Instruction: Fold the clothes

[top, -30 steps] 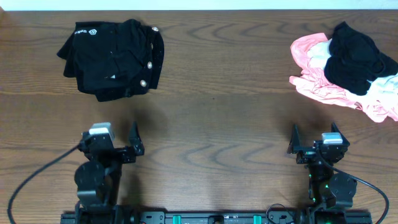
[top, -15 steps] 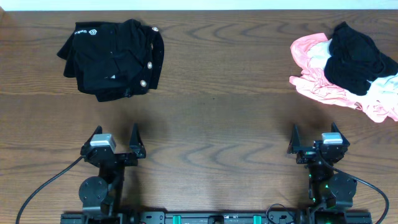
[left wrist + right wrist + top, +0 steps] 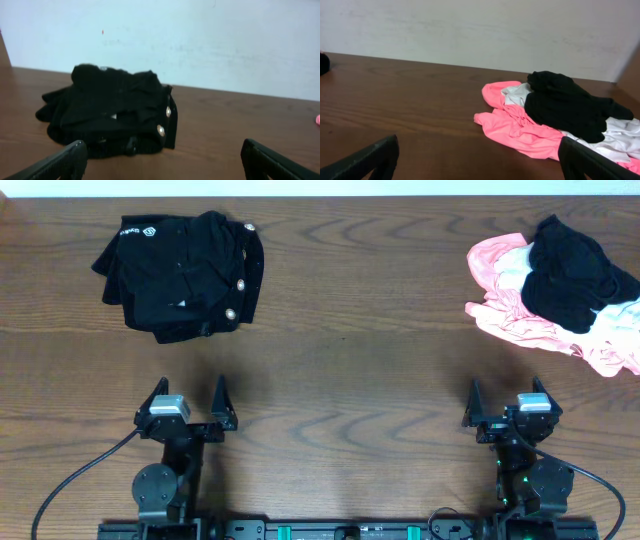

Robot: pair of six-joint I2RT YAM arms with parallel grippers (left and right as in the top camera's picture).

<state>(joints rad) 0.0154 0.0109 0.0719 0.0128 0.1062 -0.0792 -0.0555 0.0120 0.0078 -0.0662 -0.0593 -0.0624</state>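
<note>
A bundled black garment with metal snaps and a small white logo (image 3: 180,275) lies at the far left of the table; the left wrist view shows it (image 3: 110,112) a stretch ahead of the fingers. A heap of pink, white and black clothes (image 3: 560,290) lies at the far right and shows in the right wrist view (image 3: 555,115). My left gripper (image 3: 188,395) stands open near the front edge, nothing between its fingers (image 3: 162,162). My right gripper (image 3: 507,395) is also open and holds nothing (image 3: 477,162). Both point toward the far edge.
The brown wooden table (image 3: 340,380) ends at a pale wall behind both piles. The arm bases and their cables (image 3: 60,485) sit along the front edge, with a black rail (image 3: 330,530) between them.
My left gripper has swung to face straight ahead and shifted slightly right and toward the front edge. The right arm and both clothes piles have not moved.
</note>
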